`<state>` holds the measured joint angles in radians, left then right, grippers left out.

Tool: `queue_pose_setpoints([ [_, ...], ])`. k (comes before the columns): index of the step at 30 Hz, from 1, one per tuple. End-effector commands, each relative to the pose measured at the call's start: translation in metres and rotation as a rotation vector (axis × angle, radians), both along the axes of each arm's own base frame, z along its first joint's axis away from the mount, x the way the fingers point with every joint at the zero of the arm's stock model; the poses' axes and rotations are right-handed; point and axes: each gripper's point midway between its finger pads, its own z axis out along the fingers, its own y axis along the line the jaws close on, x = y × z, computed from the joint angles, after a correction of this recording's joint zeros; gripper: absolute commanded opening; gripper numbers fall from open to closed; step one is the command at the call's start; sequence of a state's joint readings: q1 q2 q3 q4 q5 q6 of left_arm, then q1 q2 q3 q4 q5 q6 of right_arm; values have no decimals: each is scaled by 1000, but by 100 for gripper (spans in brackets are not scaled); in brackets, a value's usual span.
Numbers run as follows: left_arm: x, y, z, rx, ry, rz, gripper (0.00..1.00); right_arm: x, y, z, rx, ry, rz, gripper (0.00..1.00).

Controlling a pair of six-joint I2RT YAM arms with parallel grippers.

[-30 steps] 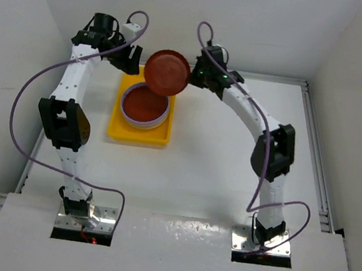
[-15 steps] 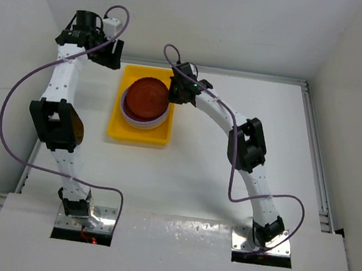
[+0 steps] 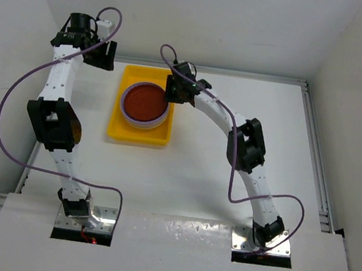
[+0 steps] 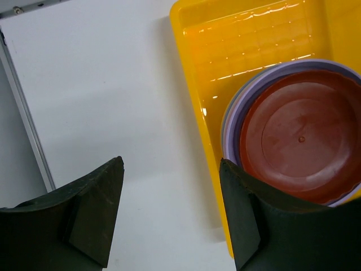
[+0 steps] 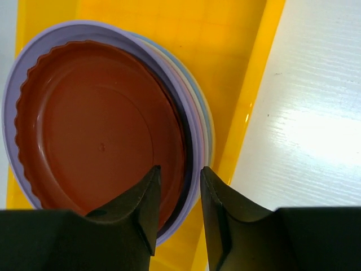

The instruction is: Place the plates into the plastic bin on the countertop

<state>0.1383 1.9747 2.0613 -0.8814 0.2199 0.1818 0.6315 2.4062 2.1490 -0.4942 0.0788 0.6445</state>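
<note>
A stack of plates lies in the yellow plastic bin [image 3: 138, 134], with a dark red plate [image 3: 144, 101] flat on top and a lavender plate rim [image 5: 34, 56] just beneath it. My right gripper [image 3: 169, 95] is at the stack's right edge. In the right wrist view its jaws [image 5: 179, 178] stand slightly apart, straddling the rims of the dark red plate [image 5: 96, 130] and the plates below it. My left gripper [image 3: 104, 58] is open and empty over the white countertop [image 4: 113, 84], left of the bin [image 4: 225, 45] and the dark red plate [image 4: 299, 141].
White walls close in behind and on both sides. A thin metal edge [image 4: 28, 124] runs along the countertop's left side, and another [image 3: 314, 160] along the right. The bin's right wall [image 5: 254, 96] borders bare white countertop [image 5: 316, 113].
My right gripper carried the dark red plate from above the bin's back right corner down onto the stack, where it now lies flat. My left gripper drew back to the left, away from the bin.
</note>
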Motion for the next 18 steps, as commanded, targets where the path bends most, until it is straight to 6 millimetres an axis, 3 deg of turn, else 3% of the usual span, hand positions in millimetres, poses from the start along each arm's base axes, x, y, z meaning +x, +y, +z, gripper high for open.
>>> queue_pose_setpoints([
  [1, 0, -2, 23, 0, -62, 6, 71, 5, 16, 25, 11, -97, 44, 34],
  [3, 0, -2, 23, 0, -62, 6, 71, 5, 19, 28, 17, -106, 51, 34],
  [5, -1, 2, 20, -1, -53, 15, 71, 5, 18, 38, 20, -120, 51, 40],
  [6, 0, 3, 21, 0, -62, 15, 71, 13, 7, 42, 13, -127, 37, 43],
  [7, 0, 7, 21, 0, -62, 24, 71, 9, 15, 67, 28, -169, 51, 50],
  [8, 0, 7, 21, 0, -62, 24, 71, 11, 12, 78, 27, -190, 51, 58],
  [10, -1, 18, 21, 1, -62, 46, 71, 7, -4, 111, -12, -259, 81, 79],
  [11, -1, 18, 21, -6, -61, 52, 71, 9, -26, 144, -34, -327, 89, 100],
  [12, -2, 24, 21, -12, -61, 70, 71, 1, -41, 186, -11, -395, 84, 100],
  [13, -5, 30, 22, -12, -61, 84, 71, -9, -62, 152, -83, -334, 75, 100],
  [14, -7, 30, 16, -14, -46, 84, 71, -8, -99, 182, -102, -389, 36, 100],
  [15, -11, 35, 19, -20, -49, 103, 71, -23, -125, 186, -125, -385, 12, 100],
  [16, -15, 41, 21, -19, -52, 116, 71, -29, -158, 163, -179, -329, -23, 100],
  [17, -17, 42, 19, -13, -50, 123, 71, -43, -194, 201, -181, -390, -64, 100],
  [18, -18, 47, 15, -14, -41, 133, 71, -62, -215, 168, -232, -286, -68, 100],
])
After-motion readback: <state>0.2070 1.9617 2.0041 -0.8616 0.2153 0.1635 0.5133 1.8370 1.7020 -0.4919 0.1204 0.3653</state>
